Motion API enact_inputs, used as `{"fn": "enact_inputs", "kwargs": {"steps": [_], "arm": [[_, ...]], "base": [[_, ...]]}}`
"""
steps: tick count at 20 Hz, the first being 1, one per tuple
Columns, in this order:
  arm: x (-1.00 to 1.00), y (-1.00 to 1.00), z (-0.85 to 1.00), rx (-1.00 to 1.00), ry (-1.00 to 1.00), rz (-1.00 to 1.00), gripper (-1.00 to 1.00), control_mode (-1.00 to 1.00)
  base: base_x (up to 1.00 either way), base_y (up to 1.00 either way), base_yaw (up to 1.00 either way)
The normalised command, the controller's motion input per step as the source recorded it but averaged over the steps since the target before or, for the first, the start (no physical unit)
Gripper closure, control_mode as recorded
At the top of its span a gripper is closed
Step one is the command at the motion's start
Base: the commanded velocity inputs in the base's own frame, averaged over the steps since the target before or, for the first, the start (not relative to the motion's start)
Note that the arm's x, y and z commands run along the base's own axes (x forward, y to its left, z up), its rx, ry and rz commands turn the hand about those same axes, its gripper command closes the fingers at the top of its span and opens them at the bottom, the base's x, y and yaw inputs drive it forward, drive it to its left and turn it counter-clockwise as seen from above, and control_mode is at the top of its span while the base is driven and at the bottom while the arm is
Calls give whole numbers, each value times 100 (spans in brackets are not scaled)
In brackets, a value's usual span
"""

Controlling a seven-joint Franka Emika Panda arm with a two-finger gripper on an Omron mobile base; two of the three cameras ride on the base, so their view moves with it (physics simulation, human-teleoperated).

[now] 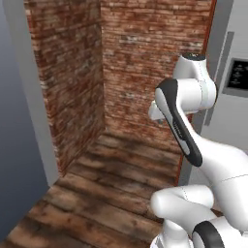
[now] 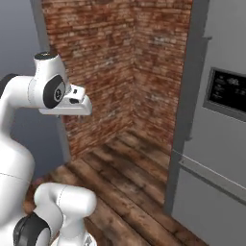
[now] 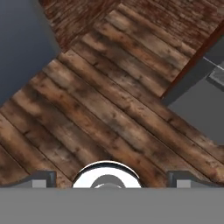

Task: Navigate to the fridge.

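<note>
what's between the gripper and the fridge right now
Just bare wooden floor. In the hand view, the planks run from the gripper to the fridge at the right, with nothing lying on them.

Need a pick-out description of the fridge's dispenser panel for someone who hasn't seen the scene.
Start at the brick wall forming the corner alcove; the tall matte grey fridge stands immediately to its right. On the fridge's upper front sits the dispenser panel. It is the only dark, recessed rectangle on an otherwise plain grey face.
</note>
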Motion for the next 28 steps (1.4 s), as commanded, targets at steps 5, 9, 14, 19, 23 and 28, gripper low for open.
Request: {"fn": "enact_inputs", "kwargs": {"steps": [5, 9, 14, 19, 23, 28], "arm": [[0, 0, 0, 0, 0, 0, -100, 100], [0, 0, 0, 0, 0, 0, -100, 100], [0, 0, 0, 0, 0, 0, -100, 100], [0, 0, 0, 0, 0, 0, -100, 100], [0, 0, 0, 0, 0, 0, -100, 100], [0, 0, 0, 0, 0, 0, -100, 100]], "base": [[36, -1, -78], [27, -16, -80], [68, -5, -57], [77, -9, -35], [100, 0, -12], [80, 0, -3]]}}
